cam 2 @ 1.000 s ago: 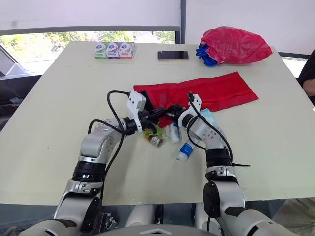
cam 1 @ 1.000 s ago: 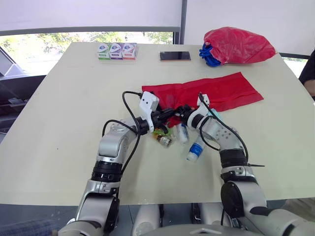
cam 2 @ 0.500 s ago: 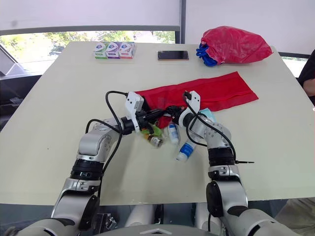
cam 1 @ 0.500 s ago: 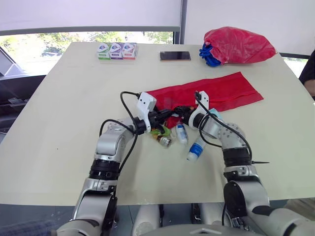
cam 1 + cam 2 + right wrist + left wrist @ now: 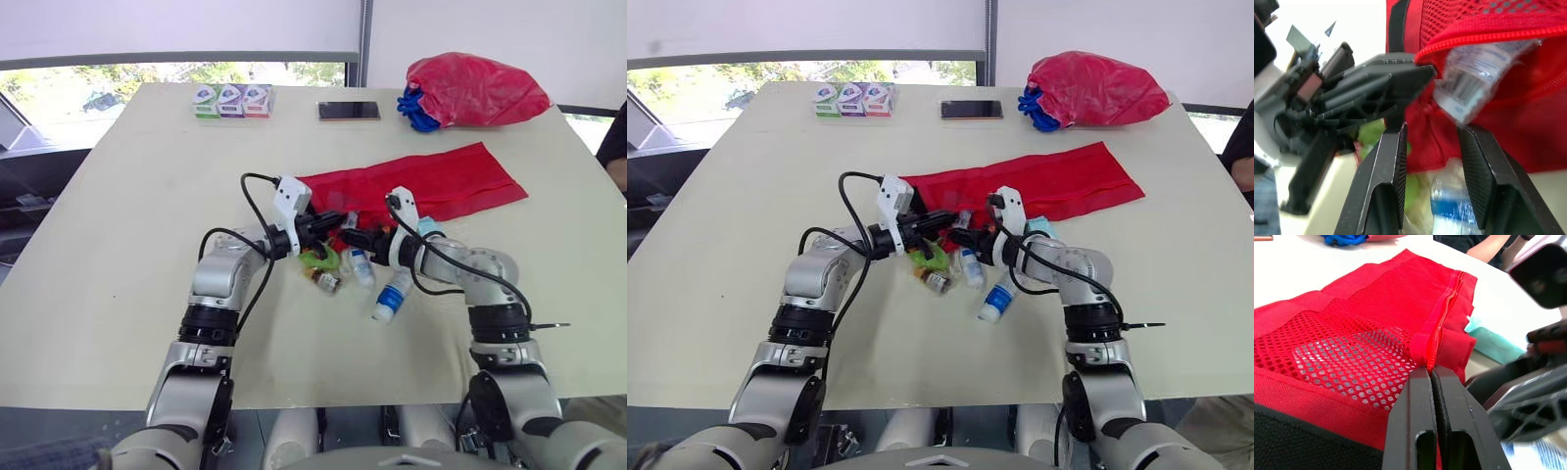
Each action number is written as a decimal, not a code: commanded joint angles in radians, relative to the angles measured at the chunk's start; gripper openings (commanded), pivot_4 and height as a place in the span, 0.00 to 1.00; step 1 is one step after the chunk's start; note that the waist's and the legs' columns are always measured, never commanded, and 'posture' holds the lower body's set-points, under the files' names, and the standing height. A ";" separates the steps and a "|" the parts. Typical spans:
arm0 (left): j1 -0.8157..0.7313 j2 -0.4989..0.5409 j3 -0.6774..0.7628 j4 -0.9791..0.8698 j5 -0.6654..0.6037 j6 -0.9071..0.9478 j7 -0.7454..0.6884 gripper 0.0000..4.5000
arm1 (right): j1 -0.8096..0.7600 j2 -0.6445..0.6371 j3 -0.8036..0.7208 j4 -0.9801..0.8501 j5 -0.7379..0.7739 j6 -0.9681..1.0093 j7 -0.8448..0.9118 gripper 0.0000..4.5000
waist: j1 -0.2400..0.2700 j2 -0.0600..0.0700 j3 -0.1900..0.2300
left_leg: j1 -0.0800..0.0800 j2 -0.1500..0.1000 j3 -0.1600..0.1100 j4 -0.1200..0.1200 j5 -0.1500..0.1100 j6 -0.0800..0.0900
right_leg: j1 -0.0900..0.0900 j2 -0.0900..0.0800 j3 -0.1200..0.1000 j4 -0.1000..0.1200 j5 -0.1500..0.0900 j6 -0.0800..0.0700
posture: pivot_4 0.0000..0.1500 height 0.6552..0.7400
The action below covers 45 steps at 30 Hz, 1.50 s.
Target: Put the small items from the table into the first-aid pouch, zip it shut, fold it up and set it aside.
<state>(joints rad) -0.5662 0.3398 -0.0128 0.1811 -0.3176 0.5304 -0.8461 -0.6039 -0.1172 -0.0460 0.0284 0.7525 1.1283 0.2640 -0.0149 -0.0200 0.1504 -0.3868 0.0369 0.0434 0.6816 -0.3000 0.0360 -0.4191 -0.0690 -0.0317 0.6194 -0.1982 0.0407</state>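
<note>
Pale cream tabletop (image 5: 118, 215) before a row of bright windows. Across its middle, a long red mesh-fabric first-aid pouch (image 5: 441, 181), laid flat, far end toward the robot's right, near end bunched up between the two grippers.

Left gripper (image 5: 1431, 371) pinched tight on the pouch's red zipper edge (image 5: 1444, 303), fingers pressed together with the fabric caught at their tips. Right gripper (image 5: 1432, 128) just beside it and facing it, fingers spread apart at the pouch mouth. Beyond their tips, a white printed packet (image 5: 1474, 83) partly inside the opening, under the zipper line; contact with either finger impossible to tell.

On the table just nearer the robot than the grippers, a loose cluster of small items: bright green plastic piece (image 5: 318, 259), small brown glass vial (image 5: 326, 282), small clear bottle with a blue label (image 5: 361, 266), and a white-and-blue plastic bottle (image 5: 390, 296) lying on its side, nearest the robot. Pale teal flat packet (image 5: 428, 227) beside the right wrist, at the pouch's edge.

Along the far edge: three small boxes, green, purple and red (image 5: 233, 101), side by side; a dark rectangular phone (image 5: 348, 111) lying flat; at the far right corner a bulging red plastic bag (image 5: 475, 90) with blue gloves (image 5: 411, 110) poking out on its left. At the right border, a person's black sleeve (image 5: 613, 137).
</note>
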 commanded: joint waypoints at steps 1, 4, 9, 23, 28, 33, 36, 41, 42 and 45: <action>-0.021 0.010 -0.008 -0.008 -0.011 -0.023 -0.026 0.00 | 0.000 -0.020 0.018 -0.061 -0.020 -0.047 0.051 0.26 | -0.001 0.000 0.000 | 0.000 0.000 0.000 0.000 0.000 0.000 | 0.000 0.000 0.000 0.000 0.000 0.000 | 1.00 1.00; -0.019 0.015 -0.015 -0.005 -0.006 -0.029 -0.034 0.00 | -0.008 -0.053 0.062 -0.068 -0.089 -0.130 0.091 0.03 | -0.001 0.000 0.000 | 0.000 0.000 0.000 0.000 0.000 0.000 | 0.000 0.001 0.000 0.000 0.000 0.000 | 1.00 1.00; -0.018 0.021 -0.015 0.000 -0.008 -0.033 -0.041 0.00 | -0.027 -0.098 0.171 -0.074 -0.199 -0.245 0.173 0.03 | -0.001 0.000 0.000 | 0.000 0.000 0.000 0.000 0.000 0.000 | 0.000 0.001 0.000 0.000 0.000 0.000 | 1.00 1.00; 0.001 0.021 -0.031 -0.022 -0.017 -0.022 -0.048 0.00 | -0.118 0.023 0.286 0.201 -0.439 -0.502 0.200 0.03 | -0.001 0.000 0.000 | 0.000 0.000 0.000 0.000 0.000 0.000 | 0.000 0.001 0.000 0.000 0.000 0.000 | 1.00 1.00; 0.016 0.015 -0.034 -0.043 -0.022 -0.010 -0.042 0.00 | -0.183 0.094 0.248 0.342 -0.488 -0.648 0.181 0.03 | -0.003 0.000 0.000 | 0.001 0.000 0.001 0.000 0.000 -0.001 | 0.000 0.001 0.000 0.000 0.000 0.000 | 1.00 1.00; 0.029 0.015 -0.033 -0.051 -0.020 -0.008 -0.037 0.00 | -0.191 0.117 0.208 0.404 -0.513 -0.743 0.178 0.03 | -0.002 0.000 0.000 | 0.001 0.000 0.002 0.000 0.001 -0.001 | 0.000 0.001 0.000 0.000 0.000 0.000 | 1.00 1.00; 0.037 0.022 -0.028 -0.055 -0.016 -0.009 -0.032 0.00 | -0.151 0.094 0.215 0.355 -0.515 -0.723 0.217 0.03 | -0.001 0.000 0.000 | 0.000 0.000 0.001 0.000 0.002 -0.004 | 0.000 0.001 0.000 0.000 0.000 0.000 | 1.00 1.00; 0.026 0.055 -0.015 -0.032 -0.001 -0.032 -0.030 0.00 | -0.036 -0.016 0.248 0.131 -0.503 -0.622 0.317 0.03 | 0.000 0.000 0.000 | 0.000 0.000 0.001 0.000 0.002 -0.004 | 0.000 0.000 0.000 -0.001 0.000 0.000 | 1.00 1.00; 0.020 0.069 -0.009 -0.020 0.004 -0.035 -0.033 0.00 | -0.015 -0.042 0.241 0.068 -0.495 -0.617 0.333 0.03 | 0.000 0.000 0.000 | 0.000 0.000 0.001 0.000 0.001 -0.002 | 0.000 0.000 0.000 -0.001 0.000 0.000 | 1.00 1.00; -0.002 0.129 0.005 0.038 0.026 -0.063 -0.045 0.00 | 0.054 -0.119 0.192 -0.133 -0.438 -0.564 0.371 0.03 | -0.001 0.000 0.000 | 0.001 0.000 0.001 0.000 0.000 -0.001 | 0.000 0.001 0.000 0.000 0.000 0.000 | 1.00 1.00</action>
<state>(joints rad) -0.5481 0.4290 -0.0331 0.1953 -0.3100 0.5016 -0.8789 -0.5623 -0.2063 0.1851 0.0488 0.2639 0.5375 0.6030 -0.0159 -0.0198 0.1508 -0.3861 0.0374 0.0435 0.6814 -0.2996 0.0350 -0.4193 -0.0683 -0.0319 0.6196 -0.1983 0.0407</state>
